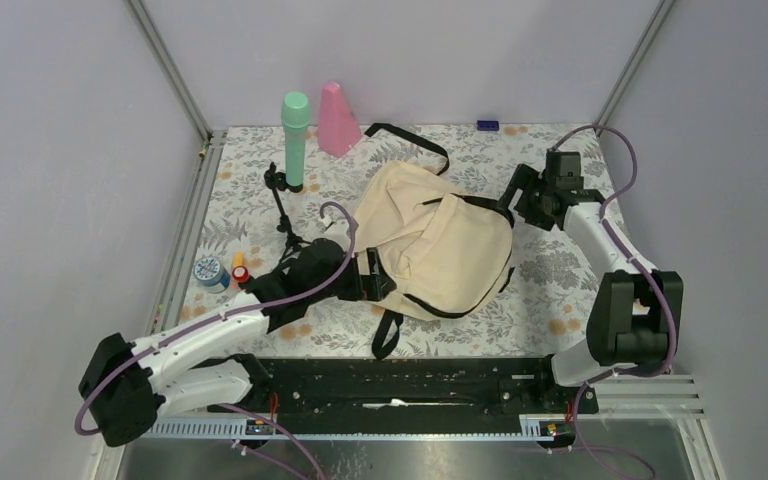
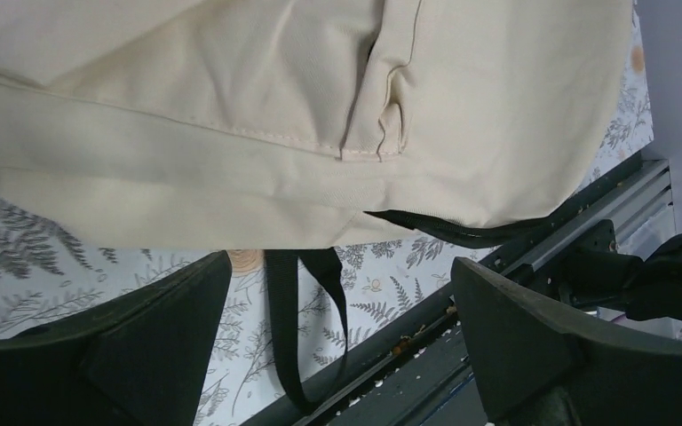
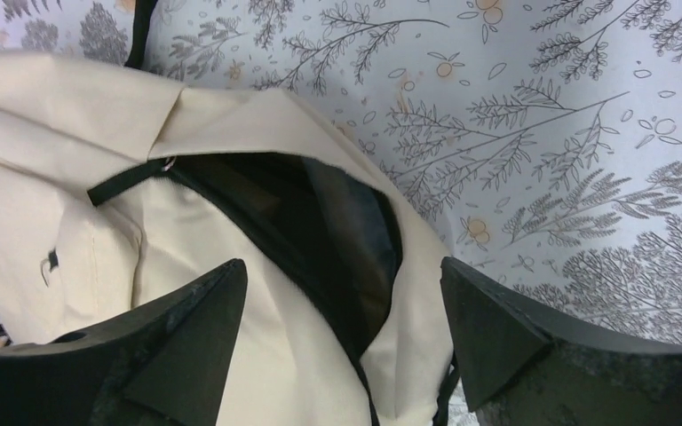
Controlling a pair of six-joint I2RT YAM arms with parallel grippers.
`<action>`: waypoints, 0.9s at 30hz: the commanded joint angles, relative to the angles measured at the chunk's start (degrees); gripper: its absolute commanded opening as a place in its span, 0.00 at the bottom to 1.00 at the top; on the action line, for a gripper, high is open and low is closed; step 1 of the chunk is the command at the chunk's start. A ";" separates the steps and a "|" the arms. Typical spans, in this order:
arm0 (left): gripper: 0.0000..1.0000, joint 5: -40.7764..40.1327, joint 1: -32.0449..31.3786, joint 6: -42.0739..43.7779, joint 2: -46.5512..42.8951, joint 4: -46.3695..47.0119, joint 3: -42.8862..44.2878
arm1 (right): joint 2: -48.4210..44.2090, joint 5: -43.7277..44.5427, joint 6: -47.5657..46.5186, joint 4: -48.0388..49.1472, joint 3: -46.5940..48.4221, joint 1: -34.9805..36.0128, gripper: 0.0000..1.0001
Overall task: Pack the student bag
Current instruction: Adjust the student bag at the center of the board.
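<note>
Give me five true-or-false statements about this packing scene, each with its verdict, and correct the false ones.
1. The student bag has its zip opening gaping, with dark lining showing. True.
2. The right gripper is clamped on the bag's fabric. False: its jaws stand open over the opening, holding nothing.
3. The green bottle stands upright. True.
4. The pink cone-shaped container lies inside the bag. False: it stands on the table, behind the bag.
5. The left gripper is open, beside the bag. True.
</note>
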 commanded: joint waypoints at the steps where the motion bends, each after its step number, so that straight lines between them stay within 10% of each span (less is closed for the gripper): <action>1: 0.99 0.42 -2.62 -5.67 3.73 8.17 -2.28 | 3.55 -8.68 2.34 3.45 1.84 -2.78 0.84; 7: 0.89 2.76 -4.38 -3.80 13.18 14.01 -0.43 | 6.64 -11.41 2.51 4.37 0.15 -2.90 0.77; 15: 0.82 1.68 -2.50 2.41 21.41 15.55 4.82 | 2.41 -10.68 3.92 4.99 -4.85 -2.93 0.03; 27: 0.75 -1.78 6.11 14.25 30.10 14.76 17.80 | -17.11 -7.42 10.94 8.61 -24.82 1.16 0.00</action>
